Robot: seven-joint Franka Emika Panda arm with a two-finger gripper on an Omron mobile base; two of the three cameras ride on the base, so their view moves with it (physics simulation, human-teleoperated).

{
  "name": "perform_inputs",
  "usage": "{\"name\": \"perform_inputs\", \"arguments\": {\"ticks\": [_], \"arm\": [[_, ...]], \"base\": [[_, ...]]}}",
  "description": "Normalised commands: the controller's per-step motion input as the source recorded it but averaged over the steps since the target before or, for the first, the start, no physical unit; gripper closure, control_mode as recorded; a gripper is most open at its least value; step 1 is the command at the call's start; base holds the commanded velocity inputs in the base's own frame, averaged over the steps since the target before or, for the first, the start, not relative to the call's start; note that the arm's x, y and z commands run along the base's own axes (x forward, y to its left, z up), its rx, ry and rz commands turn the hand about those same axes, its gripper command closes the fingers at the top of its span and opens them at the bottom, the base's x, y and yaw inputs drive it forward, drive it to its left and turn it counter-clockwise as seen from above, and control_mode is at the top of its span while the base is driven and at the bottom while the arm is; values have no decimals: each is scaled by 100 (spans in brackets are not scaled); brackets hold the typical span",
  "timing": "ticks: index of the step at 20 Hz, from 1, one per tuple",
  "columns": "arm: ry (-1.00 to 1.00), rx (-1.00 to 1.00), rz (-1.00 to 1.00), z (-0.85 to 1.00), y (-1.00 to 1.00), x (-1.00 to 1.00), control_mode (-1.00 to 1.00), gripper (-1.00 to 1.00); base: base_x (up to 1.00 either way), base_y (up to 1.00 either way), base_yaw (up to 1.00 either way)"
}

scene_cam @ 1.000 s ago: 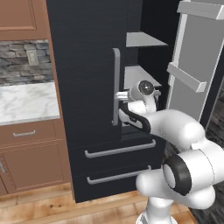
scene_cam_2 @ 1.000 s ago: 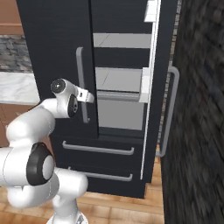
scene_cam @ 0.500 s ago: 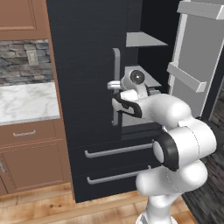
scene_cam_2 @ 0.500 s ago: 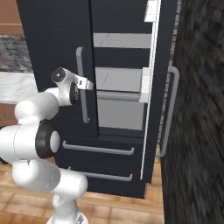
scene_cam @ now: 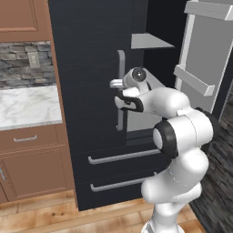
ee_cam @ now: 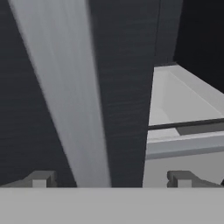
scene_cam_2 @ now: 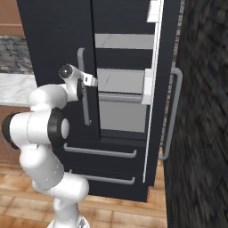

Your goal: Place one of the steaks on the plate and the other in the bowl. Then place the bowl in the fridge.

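The black fridge (scene_cam: 86,68) stands with its left door shut and its right door (scene_cam: 205,68) swung wide, baring grey inner shelves (scene_cam_2: 124,80) and two drawers (scene_cam_2: 100,151) below. My gripper (scene_cam: 117,90) is up against the left door's long grey handle (scene_cam: 120,113). In the hand view the fingertips (ee_cam: 41,178) stand far apart, open, and the blurred handle (ee_cam: 65,87) runs down between them, with a shelf (ee_cam: 183,109) to the right. The steaks, plate and bowl are out of view.
A marble counter (scene_cam: 22,107) over brown wooden cabinets (scene_cam: 32,159) lies left of the fridge. A dark stone wall (scene_cam_2: 205,111) closes the right side, just past the open door (scene_cam_2: 153,89). Wooden floor runs below.
The hand has slid a little left and up along the left door's handle, and the arm's elbow has swung left with it. The fridge doors have not moved.
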Motion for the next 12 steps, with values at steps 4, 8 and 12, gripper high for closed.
{"name": "perform_inputs", "arguments": {"ticks": [4,8,12], "arm": [[0,0,0,0,3,63,-100,-100],[0,-1,0,0,24,47,-100,-100],[0,-2,0,0,31,48,-100,-100]], "base": [[0,0,0],[0,0,0],[0,0,0]]}}
